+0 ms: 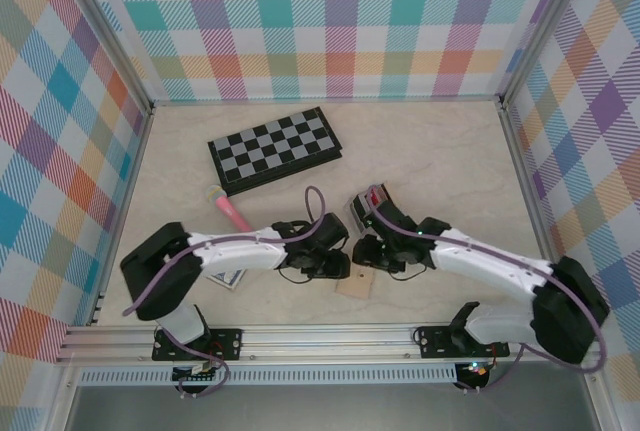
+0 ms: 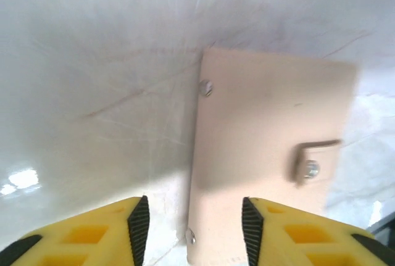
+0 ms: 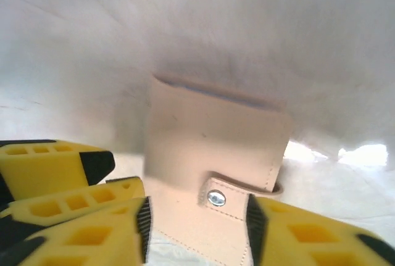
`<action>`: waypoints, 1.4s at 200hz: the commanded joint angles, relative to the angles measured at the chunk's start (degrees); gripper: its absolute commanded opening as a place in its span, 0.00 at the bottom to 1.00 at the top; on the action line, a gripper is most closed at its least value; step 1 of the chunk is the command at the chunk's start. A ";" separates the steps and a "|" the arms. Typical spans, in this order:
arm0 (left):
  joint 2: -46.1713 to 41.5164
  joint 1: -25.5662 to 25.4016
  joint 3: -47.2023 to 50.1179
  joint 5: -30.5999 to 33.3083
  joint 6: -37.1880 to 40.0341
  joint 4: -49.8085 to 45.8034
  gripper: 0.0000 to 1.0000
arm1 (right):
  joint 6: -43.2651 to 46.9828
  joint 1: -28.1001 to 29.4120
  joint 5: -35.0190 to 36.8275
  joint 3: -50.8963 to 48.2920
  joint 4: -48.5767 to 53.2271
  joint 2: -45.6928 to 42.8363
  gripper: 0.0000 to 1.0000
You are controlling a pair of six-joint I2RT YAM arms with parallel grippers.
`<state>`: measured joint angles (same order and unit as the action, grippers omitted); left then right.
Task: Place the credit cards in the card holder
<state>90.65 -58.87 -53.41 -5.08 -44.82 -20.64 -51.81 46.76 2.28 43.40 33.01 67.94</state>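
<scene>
- The left gripper (image 2: 195, 220) and right gripper (image 3: 197, 223) hang over the tan wallet (image 1: 353, 288), fingers apart, holding nothing.
- The card holder (image 1: 360, 211) with a red card (image 1: 376, 196) sits behind the wallet, partly hidden by the right arm.
- The chessboard (image 1: 275, 148) lies farther back.

Pale, faintly veined table (image 1: 440, 161). Landmark: a folded black-and-grey chessboard (image 1: 275, 149), lying flat and slightly askew on the far half of the surface, left of centre. Just nearer than the chessboard's left end lies a pink stick-shaped object (image 1: 232, 211) with a green tip. Nearer than the chessboard's right end, and slightly to the right of it, stands a card holder (image 1: 360, 207), partly covered from above. Well nearer than the chessboard, below its right end, lies a flat tan wallet (image 1: 353, 287) with a snap strap, resting flush on the surface. Well nearer than the chessboard's left end lies a blue-patterned pack (image 1: 228, 280), mostly hidden.
</scene>
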 commanded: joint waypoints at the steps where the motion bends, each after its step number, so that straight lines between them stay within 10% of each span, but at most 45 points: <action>1: -10.54 -0.44 -0.54 13.99 3.30 -5.89 0.50 | 4.76 -2.12 20.49 4.92 12.01 -7.22 0.73; 49: -29.10 13.64 5.68 40.98 12.72 -16.49 0.84 | 26.57 -12.47 48.68 -2.73 3.72 -12.84 0.99; 100: -37.99 35.24 19.56 54.22 22.00 2.28 1.00 | 45.65 -27.22 38.92 -19.18 -35.29 -6.65 1.00; 171: -13.84 45.05 29.32 41.70 40.47 51.01 1.00 | 55.06 -39.92 13.36 -22.02 -65.42 5.25 1.00; 280: -1.35 50.13 32.70 25.97 45.71 72.56 1.00 | 52.72 -43.43 1.82 -21.70 -81.54 17.89 1.00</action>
<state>88.09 -9.82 -20.29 23.75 1.19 48.34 3.29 5.17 7.29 21.04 -43.24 83.61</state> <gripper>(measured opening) 0.999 0.999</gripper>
